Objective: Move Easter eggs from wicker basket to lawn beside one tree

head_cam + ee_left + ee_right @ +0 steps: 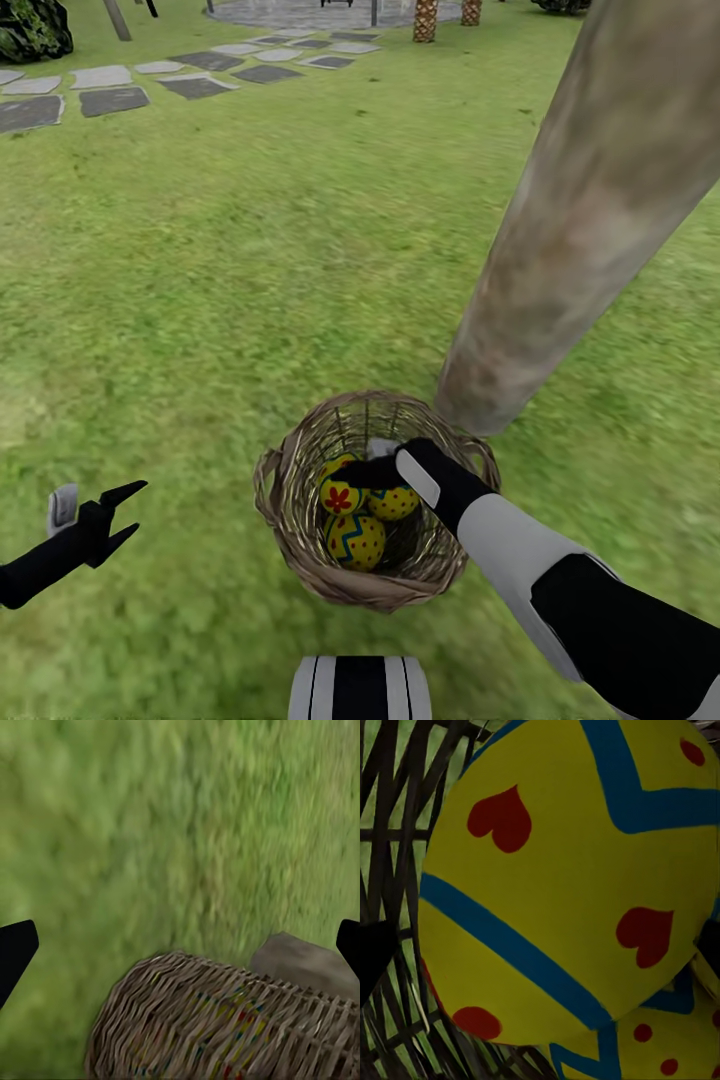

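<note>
Three eggs (357, 510) lie in the basket (290, 520), which sits on the lawn (250, 250) just beside the foot of the tree (590, 200). Our right tool (375, 470) is reaching down inside the basket, over the eggs. In the right wrist view one egg (570, 877) sits very close, with dark finger tips at either side, so the jaws seem spread around it. We cannot tell whether they grip it yet. Our left tool (120, 512) hangs apart over the grass with its fingers spread and nothing between them.

The risks, as we judge them: a smooth round egg may squirt out if the jaws close off-centre, and it could roll under the others. The basket looks light, so a finger caught in the woven wall or under the thick rim could tip or drag it as we lift. The trunk stands close to the right arm, and a careless swing may knock it.
</note>
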`<state>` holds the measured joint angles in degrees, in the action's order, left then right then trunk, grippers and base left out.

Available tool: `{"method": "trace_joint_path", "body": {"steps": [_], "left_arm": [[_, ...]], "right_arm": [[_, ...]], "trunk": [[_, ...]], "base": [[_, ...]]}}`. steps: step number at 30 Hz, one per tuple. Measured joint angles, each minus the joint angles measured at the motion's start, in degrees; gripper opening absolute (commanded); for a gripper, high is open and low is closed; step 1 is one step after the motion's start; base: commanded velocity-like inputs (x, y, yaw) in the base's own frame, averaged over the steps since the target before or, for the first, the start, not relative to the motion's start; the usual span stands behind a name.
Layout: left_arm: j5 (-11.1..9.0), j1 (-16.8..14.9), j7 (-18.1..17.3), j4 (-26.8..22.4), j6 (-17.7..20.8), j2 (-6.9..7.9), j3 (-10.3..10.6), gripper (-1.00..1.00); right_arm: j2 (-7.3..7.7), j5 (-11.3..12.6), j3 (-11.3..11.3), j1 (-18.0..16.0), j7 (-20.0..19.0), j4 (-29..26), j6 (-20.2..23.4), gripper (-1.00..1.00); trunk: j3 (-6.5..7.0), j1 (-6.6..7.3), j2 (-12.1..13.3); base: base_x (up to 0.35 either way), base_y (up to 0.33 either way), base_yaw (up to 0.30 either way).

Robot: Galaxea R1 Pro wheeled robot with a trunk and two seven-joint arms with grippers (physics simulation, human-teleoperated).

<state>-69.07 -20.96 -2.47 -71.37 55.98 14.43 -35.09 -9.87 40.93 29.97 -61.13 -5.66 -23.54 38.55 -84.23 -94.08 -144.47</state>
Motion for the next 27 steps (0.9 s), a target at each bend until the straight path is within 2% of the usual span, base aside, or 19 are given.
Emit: {"method": "trace_joint_path", "body": {"steps": [17, 18, 24, 27], "left_arm": [[0.1, 0.0, 0.0, 0.0, -0.2, 0.01, 0.0, 1.0], [0.1, 0.0, 0.0, 0.0, -0.2, 0.03, 0.0, 1.0], [0.1, 0.0, 0.0, 0.0, -0.2, 0.01, 0.0, 1.0], [-0.2, 0.0, 0.0, 0.0, -0.2, 0.03, 0.0, 1.0]], "right_arm": [[0.08, 0.9, 0.0, -0.1, 0.0, -0.6, 0.0, 1.0], [0.12, 1.1, 0.0, 0.0, 0.0, -0.5, 0.0, -1.0], [0.2, 0.8, 0.0, -0.1, 0.0, -1.7, 0.0, -1.0], [0.18, 1.1, -0.2, 0.0, 0.0, -1.3, 0.0, -1.0]], "trunk": [[-1.54, -0.16, -0.1], [-1.55, -0.16, -0.1], [-2.2, -0.23, -0.1], [-2.0, -0.22, -0.1]], "base": [[0.0, 0.0, 0.0], [0.0, 0.0, 0.0], [0.0, 0.0, 0.0], [0.0, 0.0, 0.0]]}}
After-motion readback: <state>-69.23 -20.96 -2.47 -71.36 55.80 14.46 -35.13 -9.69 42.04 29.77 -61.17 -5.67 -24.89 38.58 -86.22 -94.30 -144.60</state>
